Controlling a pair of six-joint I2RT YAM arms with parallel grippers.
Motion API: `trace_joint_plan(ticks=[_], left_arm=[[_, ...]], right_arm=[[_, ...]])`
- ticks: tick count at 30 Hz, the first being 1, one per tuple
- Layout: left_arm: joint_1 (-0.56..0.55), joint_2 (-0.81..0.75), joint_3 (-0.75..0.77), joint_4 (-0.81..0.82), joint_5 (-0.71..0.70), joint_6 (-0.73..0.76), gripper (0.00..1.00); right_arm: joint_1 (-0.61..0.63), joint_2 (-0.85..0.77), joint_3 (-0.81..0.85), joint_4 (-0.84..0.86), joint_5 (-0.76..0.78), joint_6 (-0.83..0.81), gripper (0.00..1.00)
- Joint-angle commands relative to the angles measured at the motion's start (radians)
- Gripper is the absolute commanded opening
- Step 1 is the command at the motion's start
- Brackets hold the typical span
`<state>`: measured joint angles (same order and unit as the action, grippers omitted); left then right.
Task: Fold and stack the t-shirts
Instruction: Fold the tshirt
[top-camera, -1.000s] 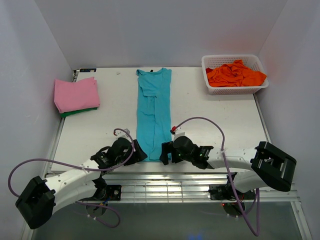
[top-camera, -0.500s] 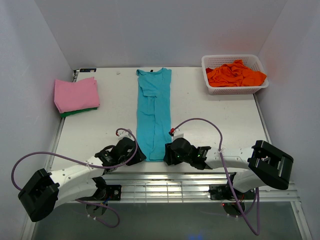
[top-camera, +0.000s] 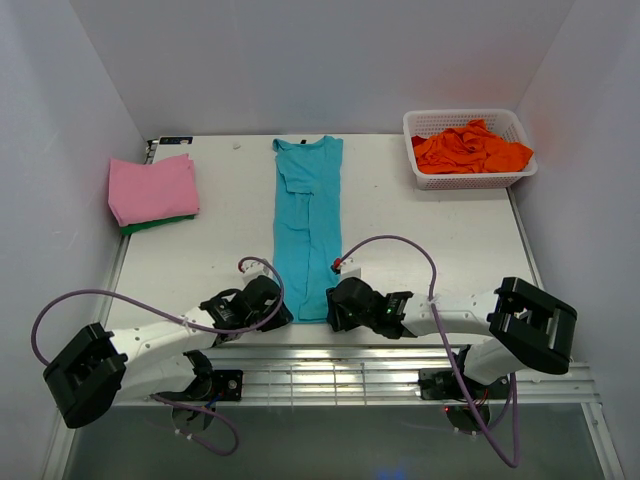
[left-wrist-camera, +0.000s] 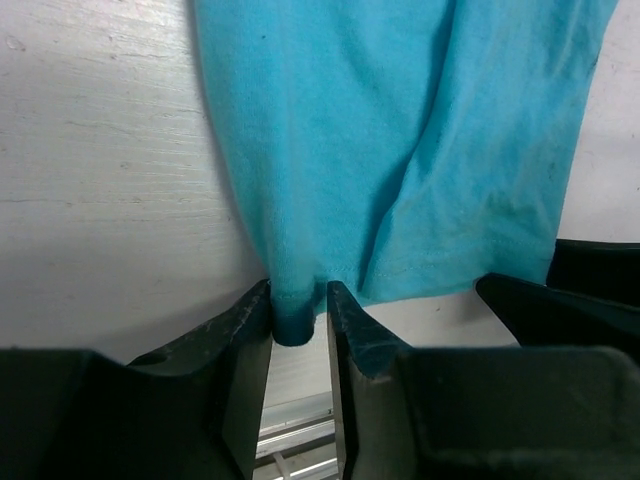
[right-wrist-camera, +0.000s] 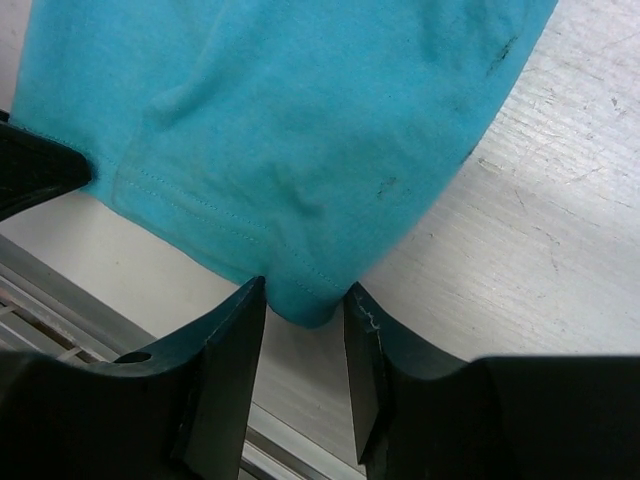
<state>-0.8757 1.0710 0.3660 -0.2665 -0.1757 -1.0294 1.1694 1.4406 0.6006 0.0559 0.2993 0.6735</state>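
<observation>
Two grippers now sit at the near hem of the teal cloth t-shirt (top-camera: 308, 215). The shirt lies as a long narrow strip down the middle of the white table (top-camera: 430, 240), collar at the far end and hem at the near edge. Over the last second both arms have slid inward to the hem's corners and their jaws have drawn in from wide to narrow; the shirt itself has not shifted. The left gripper (left-wrist-camera: 298, 300) holds its jaws part open around the hem's left corner, the cloth bunched into a dark nub between its fingers. The right gripper (right-wrist-camera: 303, 295) straddles the right corner with a slightly wider gap. There the cloth sags in a rounded bunch between the jaws, and I cannot tell whether they truly clamp it. The grasp for the next fold seems all but made; the hem probably has to be lifted and carried toward the collar. A folded pink t-shirt (top-camera: 152, 187) on a green t-shirt (top-camera: 155, 224) forms the stack at the far left. Crumpled orange t-shirts (top-camera: 470, 148) remain in the white plastic lattice basket (top-camera: 470, 182) at the far right.
</observation>
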Motion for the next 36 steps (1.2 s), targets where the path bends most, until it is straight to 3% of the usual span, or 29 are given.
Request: trace_joint_plan(ticks=[1,5,15,22,24,25,28,36], left_arm=[[-0.026,0.034,-0.033,-0.188,-0.028,-0.004,0.4],[-0.039,0.017,-0.029,-0.208,-0.034,-0.018,0.57],[-0.054,0.047,-0.015,-0.24,-0.079,-0.061,0.54],[-0.062,0.07,-0.007,-0.241,-0.088,-0.064,0.37],[-0.062,0.079,-0.002,-0.241,-0.091,-0.064,0.21],[-0.062,0.093,0.001,-0.24,-0.093,-0.064,0.14],[-0.065,0.119,0.007,-0.237,-0.094,-0.06,0.02],[-0.077,0.15,0.021,-0.237,-0.097,-0.04,0.0]], right_arm=[[0.009,0.003,0.034,-0.008,0.029,-0.003,0.44],[0.009,-0.003,0.034,-0.014,0.034,-0.003,0.51],[0.01,0.009,0.037,-0.011,0.046,-0.006,0.48],[0.009,0.015,0.031,-0.007,0.054,-0.008,0.4],[0.012,0.015,0.028,-0.005,0.057,-0.009,0.33],[0.01,0.017,0.028,-0.007,0.061,-0.009,0.22],[0.01,0.02,0.03,-0.014,0.073,-0.011,0.11],[0.01,0.021,0.033,-0.028,0.07,-0.018,0.08]])
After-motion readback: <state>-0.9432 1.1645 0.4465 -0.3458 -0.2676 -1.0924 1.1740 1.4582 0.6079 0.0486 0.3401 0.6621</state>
